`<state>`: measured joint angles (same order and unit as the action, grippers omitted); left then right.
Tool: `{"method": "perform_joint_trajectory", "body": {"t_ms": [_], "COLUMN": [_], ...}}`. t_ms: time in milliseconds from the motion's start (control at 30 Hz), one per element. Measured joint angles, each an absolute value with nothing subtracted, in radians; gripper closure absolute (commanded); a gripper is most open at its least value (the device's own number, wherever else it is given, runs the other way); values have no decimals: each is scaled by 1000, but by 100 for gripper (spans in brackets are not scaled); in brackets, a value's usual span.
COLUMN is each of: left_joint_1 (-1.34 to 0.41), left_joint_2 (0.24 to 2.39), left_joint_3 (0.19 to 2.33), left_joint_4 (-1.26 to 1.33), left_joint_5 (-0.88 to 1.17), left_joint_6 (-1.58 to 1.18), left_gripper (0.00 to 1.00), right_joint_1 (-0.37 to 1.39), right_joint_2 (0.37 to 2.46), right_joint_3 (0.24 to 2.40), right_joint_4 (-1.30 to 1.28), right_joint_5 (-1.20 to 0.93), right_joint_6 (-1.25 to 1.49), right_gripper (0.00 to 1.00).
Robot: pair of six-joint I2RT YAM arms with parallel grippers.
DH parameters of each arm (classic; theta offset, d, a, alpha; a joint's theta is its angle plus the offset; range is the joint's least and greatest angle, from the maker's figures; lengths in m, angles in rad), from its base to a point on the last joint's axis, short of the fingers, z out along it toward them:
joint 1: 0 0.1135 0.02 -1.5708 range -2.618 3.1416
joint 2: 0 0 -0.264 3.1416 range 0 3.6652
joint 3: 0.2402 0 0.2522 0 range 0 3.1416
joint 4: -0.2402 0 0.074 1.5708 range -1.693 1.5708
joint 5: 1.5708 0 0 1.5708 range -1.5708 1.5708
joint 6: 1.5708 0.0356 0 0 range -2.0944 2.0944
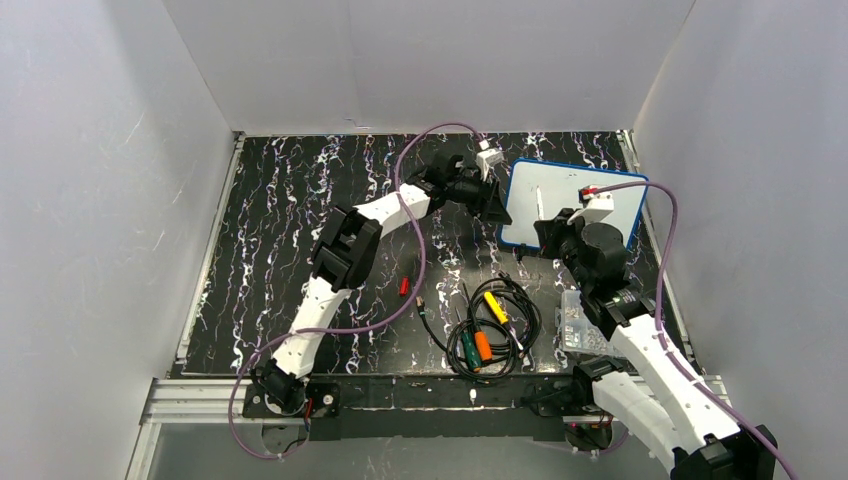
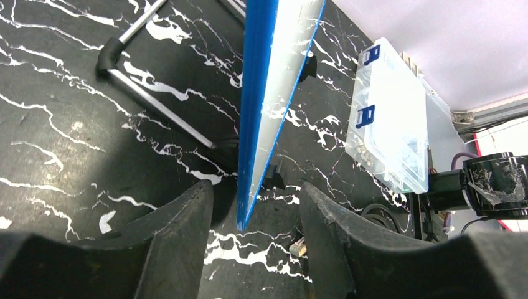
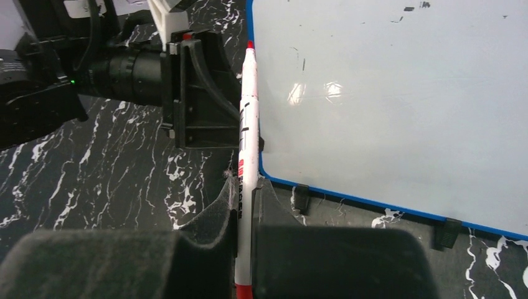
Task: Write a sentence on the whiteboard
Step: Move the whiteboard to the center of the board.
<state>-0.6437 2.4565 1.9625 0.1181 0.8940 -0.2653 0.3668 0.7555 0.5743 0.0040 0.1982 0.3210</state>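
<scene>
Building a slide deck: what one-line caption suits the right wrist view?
Right end effector grips a red-tipped marker at the edge of the blue-rimmed whiteboard, nothing written yet.

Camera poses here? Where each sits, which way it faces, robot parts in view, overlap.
Top external: above and behind the bases, facing down on the black marbled table; left arm and right arm show, at the blue-rimmed white whiteboard.
Left wrist: on the left arm, facing along the open left claw, whose fingers straddle the whiteboard's edge.
Right wrist: on the right arm, facing the board's face past the right claw, shut on a red-tipped white marker.
Shared: all three show the whiteboard.
</scene>
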Motion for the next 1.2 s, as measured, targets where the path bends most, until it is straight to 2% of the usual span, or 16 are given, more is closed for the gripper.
{"method": "perform_joint_trajectory", "body": {"t_ms": [100,300,333,933,1200], "left_joint_1": [-644,-645,-645,-651,-659], "left_joint_2": [2484,2499,2499,2231,2192], "left_joint_3": [2002,2022,2015,1517,1447], "left_joint_4": [128,133,139,353,398], "left_joint_5": [913,936,938,880,844], "left_joint_6": [-276,-288,-286,-236,-260], "left_gripper": [66,99,100,100,100], "right_joint_1": [367,367,367,367,367], "right_joint_2": [761,760,759,748,743], "right_joint_3": [582,586,587,589,589], "right_joint_4": [7,10,10,1,-2], "right_joint_5": [182,176,176,152,144], "right_joint_6": [331,338,338,342,342], "right_gripper": [99,99,99,99,99]}}
